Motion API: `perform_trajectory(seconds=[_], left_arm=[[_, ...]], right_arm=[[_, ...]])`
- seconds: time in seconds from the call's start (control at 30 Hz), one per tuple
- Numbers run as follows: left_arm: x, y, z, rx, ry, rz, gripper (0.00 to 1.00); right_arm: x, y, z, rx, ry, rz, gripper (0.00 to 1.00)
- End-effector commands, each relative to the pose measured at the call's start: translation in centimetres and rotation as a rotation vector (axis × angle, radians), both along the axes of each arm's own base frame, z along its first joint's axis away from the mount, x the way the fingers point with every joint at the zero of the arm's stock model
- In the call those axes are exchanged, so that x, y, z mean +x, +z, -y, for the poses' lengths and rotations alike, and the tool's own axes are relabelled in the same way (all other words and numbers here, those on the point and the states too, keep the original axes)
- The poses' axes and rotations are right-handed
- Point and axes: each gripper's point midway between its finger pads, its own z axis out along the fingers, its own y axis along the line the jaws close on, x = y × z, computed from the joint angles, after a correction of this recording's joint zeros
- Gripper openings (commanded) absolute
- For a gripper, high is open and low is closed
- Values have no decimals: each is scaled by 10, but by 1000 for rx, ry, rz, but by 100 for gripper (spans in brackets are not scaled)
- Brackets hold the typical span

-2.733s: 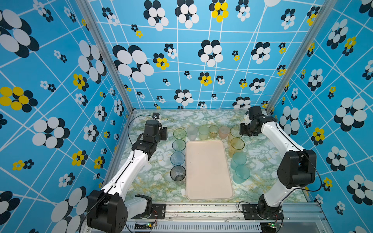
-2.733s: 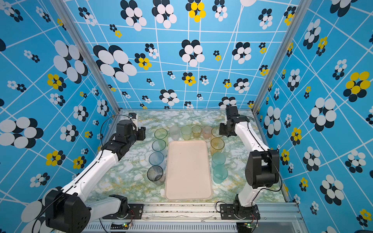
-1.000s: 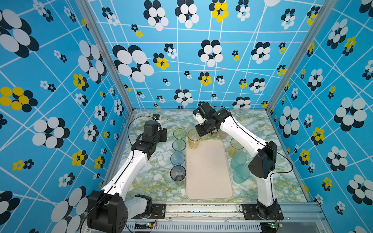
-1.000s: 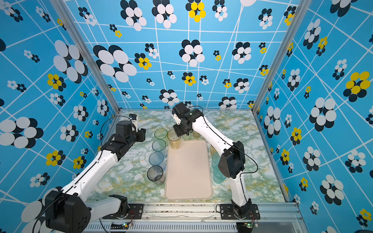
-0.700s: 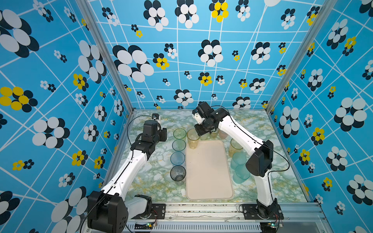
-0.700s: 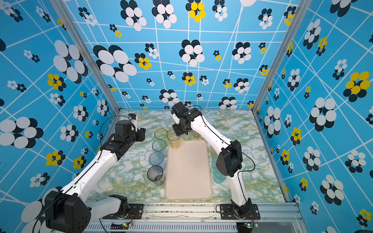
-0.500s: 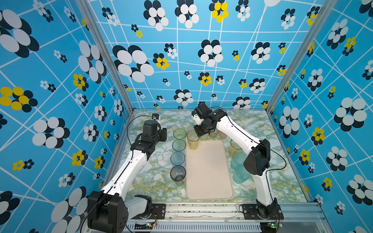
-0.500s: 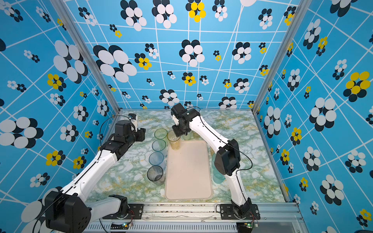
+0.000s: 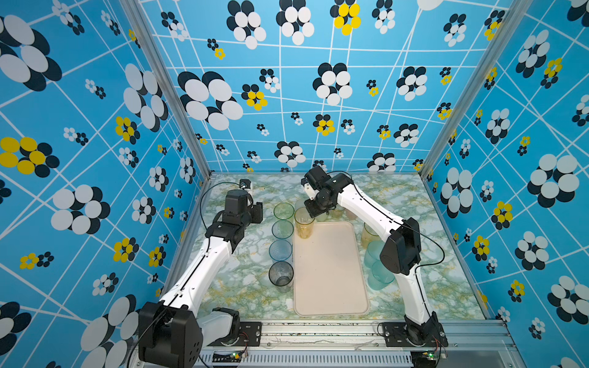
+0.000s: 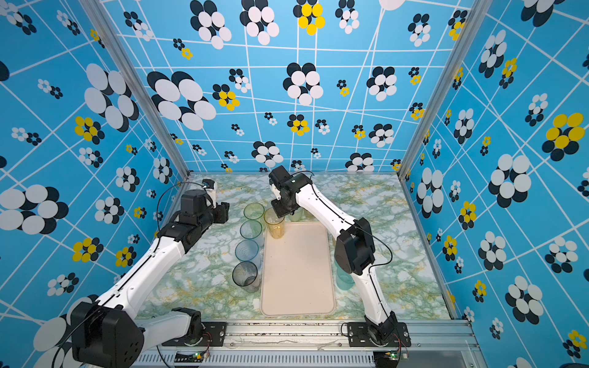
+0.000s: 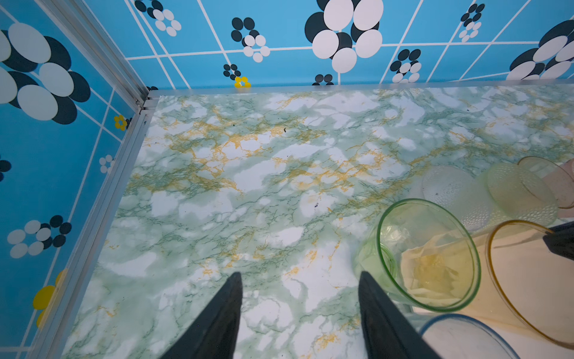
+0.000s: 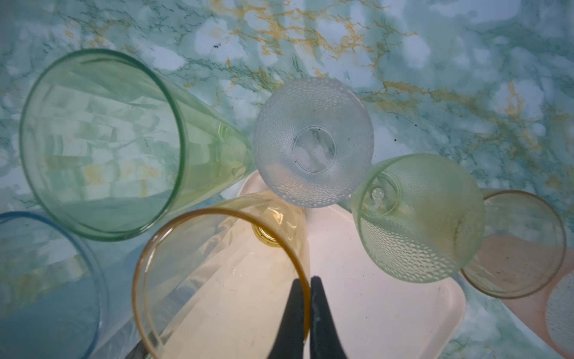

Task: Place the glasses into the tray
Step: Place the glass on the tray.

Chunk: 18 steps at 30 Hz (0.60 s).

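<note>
Tumblers ring the cream tray (image 9: 331, 274) on the marbled desk (image 9: 245, 286) in both top views. Four stand in a row along its long edge on the left arm's side, and teal tumblers (image 9: 379, 277) are partly hidden behind the right arm. The right fingers (image 9: 311, 211) are at the tray's far corner, pinching the rim of the amber tumbler (image 9: 304, 227). The left fingers (image 9: 258, 212) hang near the green tumbler (image 9: 283, 211) at the row's far end.

Left wrist view: the left fingers (image 11: 223, 317) stand apart over bare desk, holding nothing. The green tumbler (image 11: 425, 255) is close beside one of them.

Right wrist view: the right fingers (image 12: 295, 314) are clamped on the amber tumbler (image 12: 217, 273), one inside the rim and one outside. Its base lies over the tray (image 12: 372, 295) corner; whether it rests there I cannot tell. A clear dimpled tumbler (image 12: 312, 141) and a yellow-green dimpled tumbler (image 12: 416, 217) stand at the tray's short edge.
</note>
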Motion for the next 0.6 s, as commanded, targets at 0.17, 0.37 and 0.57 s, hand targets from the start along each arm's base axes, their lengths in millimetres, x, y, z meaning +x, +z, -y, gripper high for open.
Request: perform_trajectory(seconds=[0.17, 0.37, 0.57], left_arm=[[-3, 10, -2, -2, -7, 13, 61], [-3, 9, -2, 2, -7, 10, 61], [-3, 8, -2, 1, -8, 9, 61]], right_arm=[[9, -1, -4, 19, -25, 15, 0], [9, 0, -3, 24, -27, 13, 2], [6, 8, -2, 31, -24, 18, 13]])
